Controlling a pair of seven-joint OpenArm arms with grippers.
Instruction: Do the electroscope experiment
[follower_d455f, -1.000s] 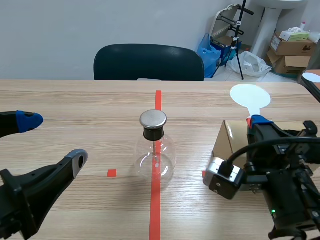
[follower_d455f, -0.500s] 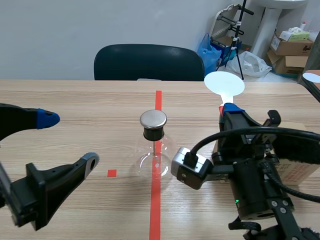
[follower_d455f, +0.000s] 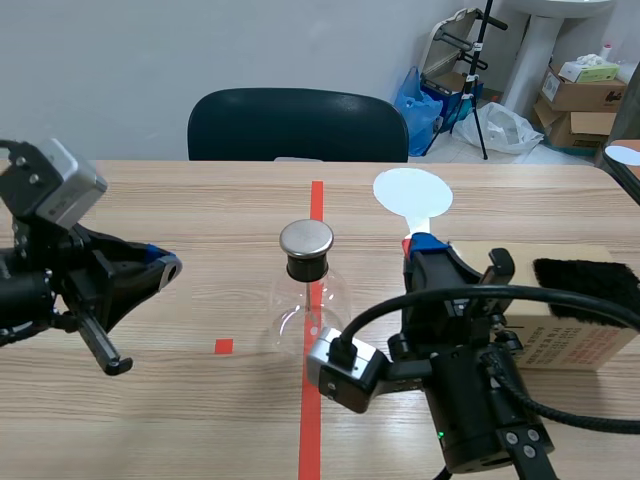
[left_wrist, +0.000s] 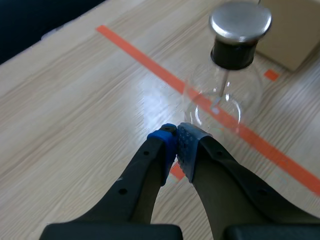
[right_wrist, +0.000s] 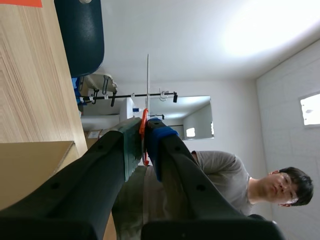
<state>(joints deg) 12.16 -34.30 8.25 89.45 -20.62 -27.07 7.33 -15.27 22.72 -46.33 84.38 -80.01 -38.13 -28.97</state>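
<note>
The electroscope, a round glass flask (follower_d455f: 312, 312) with a black neck and a metal cap (follower_d455f: 306, 239), stands on the red centre line. In the left wrist view the flask (left_wrist: 225, 95) is ahead of my left gripper (left_wrist: 176, 136), whose fingers meet on nothing. That gripper (follower_d455f: 163, 268) hangs left of the flask, clear of it. My right gripper (follower_d455f: 424, 244) is shut on the orange handle of a white disc paddle (follower_d455f: 412, 191), held upright just right of and behind the cap. The right wrist view shows the paddle (right_wrist: 147, 85) edge-on between the fingers of the right gripper (right_wrist: 144, 131).
A cardboard box (follower_d455f: 575, 335) lies at the right with a black fur pad (follower_d455f: 585, 281) on top. A dark chair (follower_d455f: 298, 125) stands behind the table. A person (right_wrist: 220, 175) shows in the right wrist view. Small red tape squares (follower_d455f: 223, 346) mark the table.
My left gripper has shut and the arm has swung down and turned. My right arm has carried the paddle leftward, from over the box to beside the flask's cap.
</note>
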